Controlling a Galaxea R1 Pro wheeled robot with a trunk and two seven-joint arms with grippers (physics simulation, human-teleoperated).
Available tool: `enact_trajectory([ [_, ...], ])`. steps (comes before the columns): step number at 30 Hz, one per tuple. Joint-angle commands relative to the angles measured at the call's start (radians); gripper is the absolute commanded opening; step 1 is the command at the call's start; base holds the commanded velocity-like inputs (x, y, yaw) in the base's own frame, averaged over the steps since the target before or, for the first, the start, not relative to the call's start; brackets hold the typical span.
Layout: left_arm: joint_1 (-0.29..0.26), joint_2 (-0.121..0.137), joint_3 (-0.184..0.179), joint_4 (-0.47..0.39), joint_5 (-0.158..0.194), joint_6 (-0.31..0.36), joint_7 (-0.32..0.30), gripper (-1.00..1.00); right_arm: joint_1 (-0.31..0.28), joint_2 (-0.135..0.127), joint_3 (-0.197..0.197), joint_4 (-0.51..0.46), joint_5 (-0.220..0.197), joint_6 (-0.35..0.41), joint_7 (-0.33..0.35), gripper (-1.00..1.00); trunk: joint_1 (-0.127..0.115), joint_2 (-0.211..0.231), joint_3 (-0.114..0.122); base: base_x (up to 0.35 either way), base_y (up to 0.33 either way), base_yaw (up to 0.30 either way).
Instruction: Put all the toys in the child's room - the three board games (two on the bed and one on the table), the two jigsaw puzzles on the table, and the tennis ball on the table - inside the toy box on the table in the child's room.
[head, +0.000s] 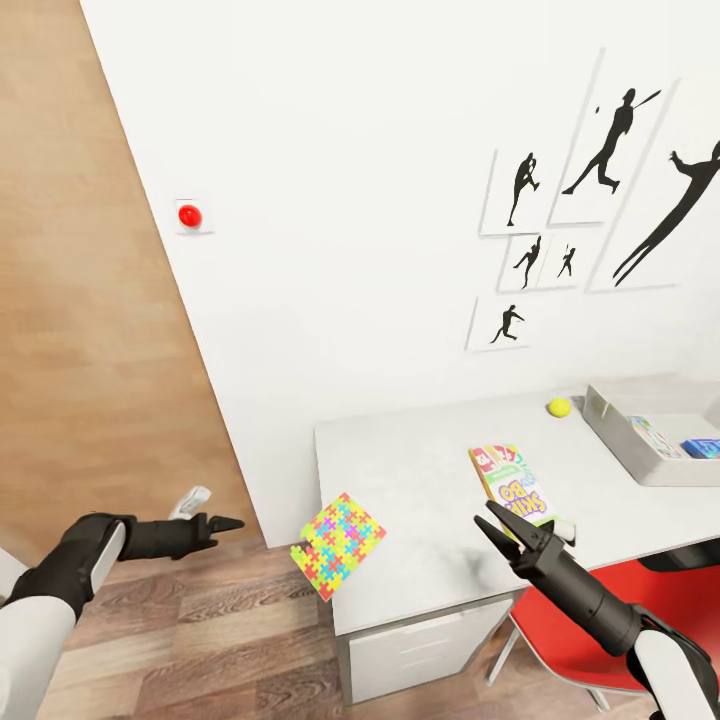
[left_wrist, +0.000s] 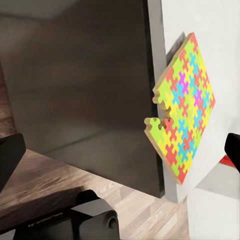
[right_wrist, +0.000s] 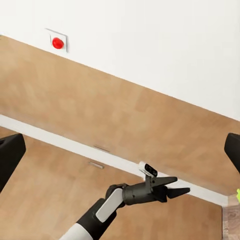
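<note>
The toy box (head: 655, 470), a shallow light-grey bin, sits at the right edge of the head view on the pale table (head: 420, 480), with the blue corner of a game box showing inside it. The tennis ball (head: 558, 407) lies just left of the bin, near the white wall hung with black sports silhouettes (head: 610, 190). A red button (head: 189, 215) is on the wall at upper left, beside the brown door (head: 70, 300). Wood-plank floor (head: 200, 640) fills the lower left, and a red chair (head: 600, 600) stands under the table at lower right.

The Skip-Bo box (head: 512, 483) lies flat at lower centre; the right gripper (head: 508, 528), fingers spread apart and empty, hovers at its near end. A jigsaw puzzle (head: 340, 544) hangs tilted over the table's left front corner. The left gripper (head: 225, 524), at lower left, points toward it from well apart; in the head view its tips look drawn together, while the left wrist view shows the fingers wide apart, with the puzzle (left_wrist: 184, 107) ahead between them.
</note>
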Motion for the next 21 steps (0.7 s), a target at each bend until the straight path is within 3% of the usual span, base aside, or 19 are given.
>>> enact_trajectory([
  [1,-0.001,-0.001,0.002,0.003,0.004,0.005,-0.001,1.0,-0.001,0.0,-0.001,0.0,-0.001,0.005,0.002,1.0,0.001,-0.002,-0.002,0.0,0.0,0.0],
  [4,-0.001,-0.003,0.001,0.012,0.004,-0.002,-0.003,1.0,-0.001,-0.001,-0.002,0.0,-0.002,0.006,0.002,1.0,0.001,-0.002,-0.002,0.0,0.0,0.0],
  [12,-0.001,-0.004,0.002,0.017,0.004,-0.006,-0.005,1.0,-0.001,-0.001,-0.004,-0.001,-0.001,0.007,0.014,1.0,0.031,-0.058,-0.027,0.0,0.0,0.0],
  [21,-0.001,-0.004,0.002,0.036,0.004,-0.006,-0.012,1.0,0.0,-0.002,-0.029,-0.001,0.0,0.006,0.106,1.0,0.054,-0.1,-0.046,0.0,0.0,0.0],
])
